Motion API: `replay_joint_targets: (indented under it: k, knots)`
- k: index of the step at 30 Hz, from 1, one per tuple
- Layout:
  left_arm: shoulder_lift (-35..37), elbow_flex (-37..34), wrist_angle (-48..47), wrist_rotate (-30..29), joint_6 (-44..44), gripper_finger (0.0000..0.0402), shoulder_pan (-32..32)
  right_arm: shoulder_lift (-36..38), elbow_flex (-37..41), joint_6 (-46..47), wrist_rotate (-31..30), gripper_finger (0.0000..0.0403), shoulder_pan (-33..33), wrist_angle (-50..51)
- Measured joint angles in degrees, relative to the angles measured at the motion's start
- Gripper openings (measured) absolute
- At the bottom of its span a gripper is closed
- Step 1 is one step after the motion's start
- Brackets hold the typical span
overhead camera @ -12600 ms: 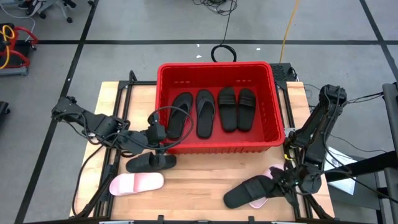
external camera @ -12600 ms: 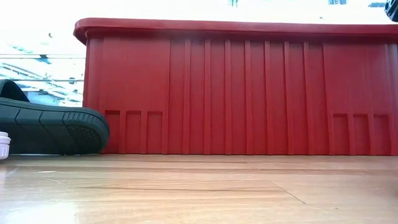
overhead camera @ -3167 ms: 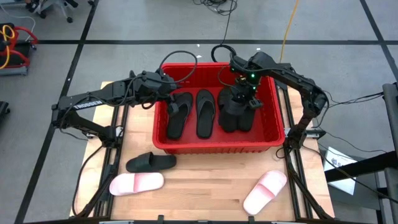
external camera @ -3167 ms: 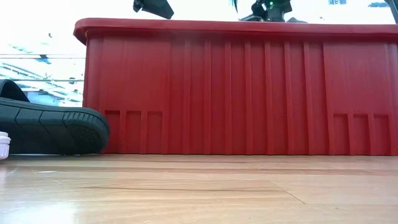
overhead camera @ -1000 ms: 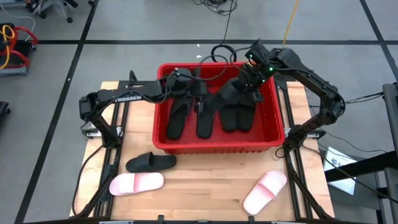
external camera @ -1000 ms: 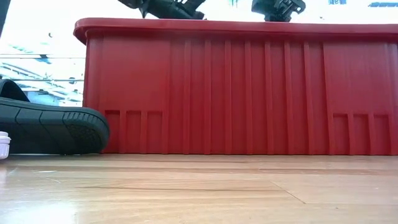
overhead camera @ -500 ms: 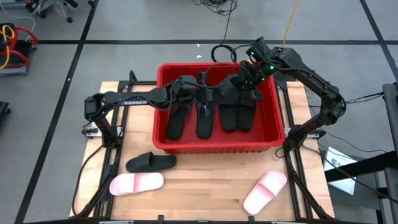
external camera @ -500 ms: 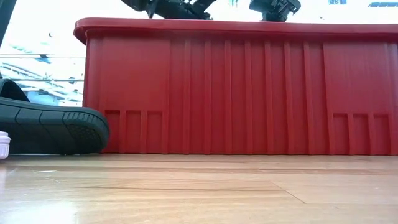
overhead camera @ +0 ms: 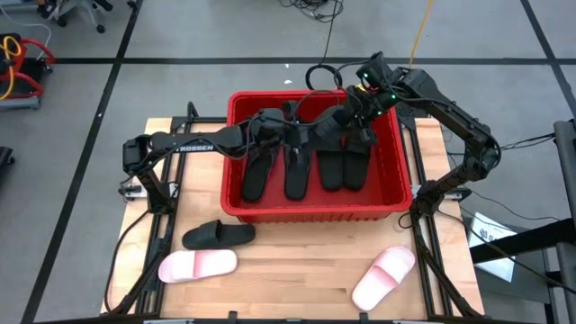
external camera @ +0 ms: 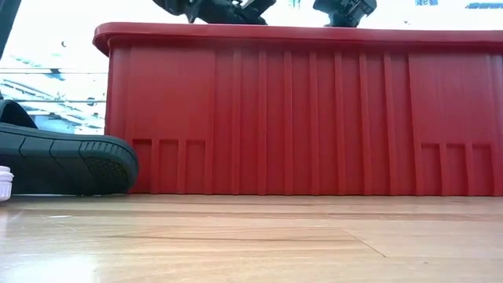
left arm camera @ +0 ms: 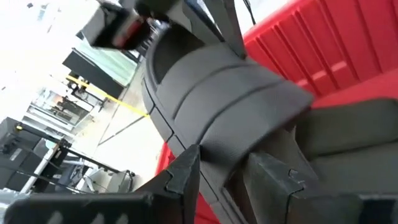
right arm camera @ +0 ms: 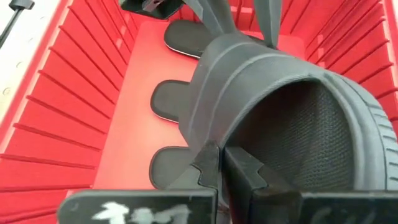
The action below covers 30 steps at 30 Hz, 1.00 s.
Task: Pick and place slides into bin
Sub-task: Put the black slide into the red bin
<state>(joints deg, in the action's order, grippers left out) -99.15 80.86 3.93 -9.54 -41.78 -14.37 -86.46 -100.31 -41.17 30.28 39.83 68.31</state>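
Note:
A black wide-strap slide (overhead camera: 326, 129) hangs over the red bin (overhead camera: 310, 214), with my right gripper (overhead camera: 353, 120) shut on it. My left gripper (overhead camera: 301, 135) reaches in level from the bin's left side. It is open, and its fingers (left arm camera: 186, 171) stand on either side of the slide's strap (left arm camera: 230, 106). Several black slides (overhead camera: 297, 169) lie flat on the bin's floor. On the table in front of the bin lie a black slide (overhead camera: 219, 235) and two pink slides (overhead camera: 198, 265) (overhead camera: 384, 277). My right gripper pinches the edge of the slide's strap (right arm camera: 214, 134) between its two shut fingers, slanting down from the bin's far right. The slide is lifted clear above the slides in the bin and is tilted. Whether my left gripper's fingers touch the slide I cannot tell.
The bin's tall red wall (external camera: 314, 110) fills the low view, with the black slide's heel (external camera: 71, 161) beside it on the left. Bare wood lies between the slides near the table's front edge. Cables run over the bin's far rim.
My left gripper has moved toward the table's right edge, up to the held slide, and has rolled at the wrist. Its fingers now straddle the slide's strap. My right gripper has carried the slide up from the table's front right to over the bin.

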Motion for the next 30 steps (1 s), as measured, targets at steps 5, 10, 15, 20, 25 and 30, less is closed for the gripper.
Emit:
replay_joint_targets:
  k: [5,10,15,20,25,30]
  knots:
    - [0.0,-0.02,2.76,0.02,0.11,0.012,0.0,0.04,0.0,1.29,0.02,0.0,0.02,-0.53]
    - [0.0,-0.03,3.0,0.07,0.5,0.0077,0.02,0.04,0.0,1.71,0.16,0.0,0.02,-0.73]
    - [0.0,-0.04,1.87,0.07,0.98,0.001,0.0,0.04,0.0,3.04,0.79,0.0,-0.04,-0.83]
    - [0.0,-0.04,1.62,0.3,1.18,0.0005,0.0,0.04,0.0,2.96,0.48,0.0,-0.04,-0.83]
    - [0.0,-0.03,1.24,0.5,1.33,0.0003,0.0,0.03,0.0,2.73,0.0,0.0015,-0.09,-0.85]
    - [0.0,-0.02,1.09,0.59,1.38,0.0002,0.02,0.0,0.0,2.59,-0.05,0.0035,-0.09,-0.88]
